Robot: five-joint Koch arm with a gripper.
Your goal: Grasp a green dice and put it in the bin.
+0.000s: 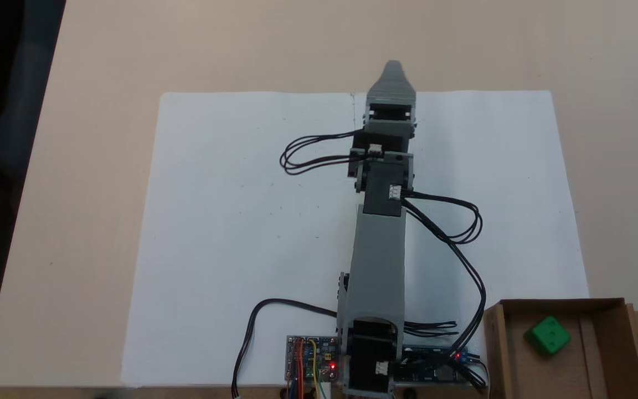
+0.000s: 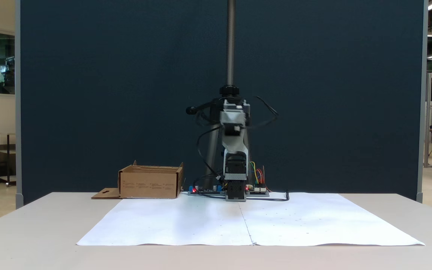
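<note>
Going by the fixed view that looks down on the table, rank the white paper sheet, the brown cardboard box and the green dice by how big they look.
1. The white paper sheet, by far the largest.
2. The shallow brown cardboard box, cut off by the picture's lower edge, yet clearly next.
3. The small bright green dice, lying inside the box, the smallest.

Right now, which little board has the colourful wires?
The left board in the fixed view from above: orange, yellow and blue wires. The right board has black cables.
</note>
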